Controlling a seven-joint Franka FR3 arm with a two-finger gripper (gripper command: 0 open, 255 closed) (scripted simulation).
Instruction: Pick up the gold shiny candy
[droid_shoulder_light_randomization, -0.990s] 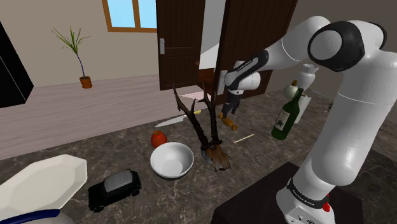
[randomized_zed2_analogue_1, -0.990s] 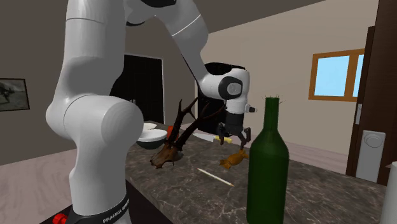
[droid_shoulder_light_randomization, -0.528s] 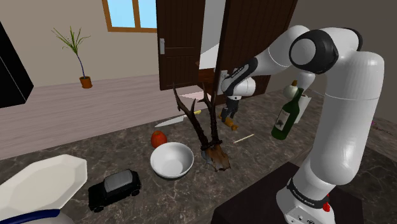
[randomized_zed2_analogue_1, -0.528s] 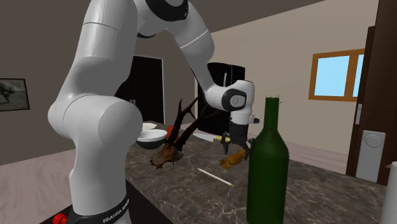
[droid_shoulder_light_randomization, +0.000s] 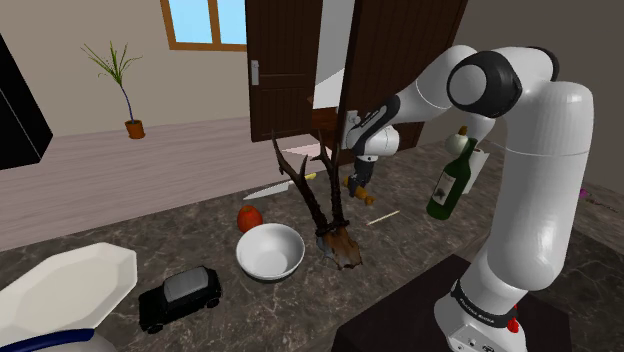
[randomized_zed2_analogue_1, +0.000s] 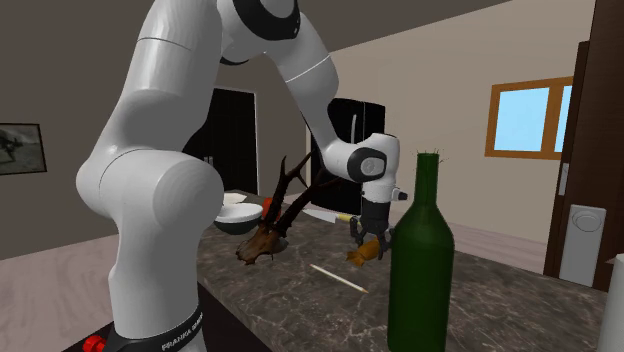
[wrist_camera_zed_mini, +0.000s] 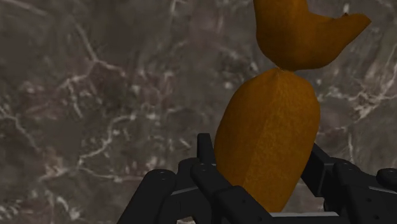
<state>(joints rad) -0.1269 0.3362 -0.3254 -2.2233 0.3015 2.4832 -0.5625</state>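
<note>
gripper (wrist_camera_zed_mini: 261, 151) — clamped on candy (wrist_camera_zed_mini: 272, 121) | candy: orange-gold, oval body w/ twisted wrapper end | counter (wrist_camera_zed_mini: 95, 95) — dark veined stone

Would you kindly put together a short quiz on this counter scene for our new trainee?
1. True or false: the green bottle stands upright on the marble counter.
2. Which thing has the end effector come down at? A: the orange-gold candy; B: the white bowl; C: the antlers.
3. What colour is the toy car?
Key: 1 true; 2 A; 3 black.
</note>
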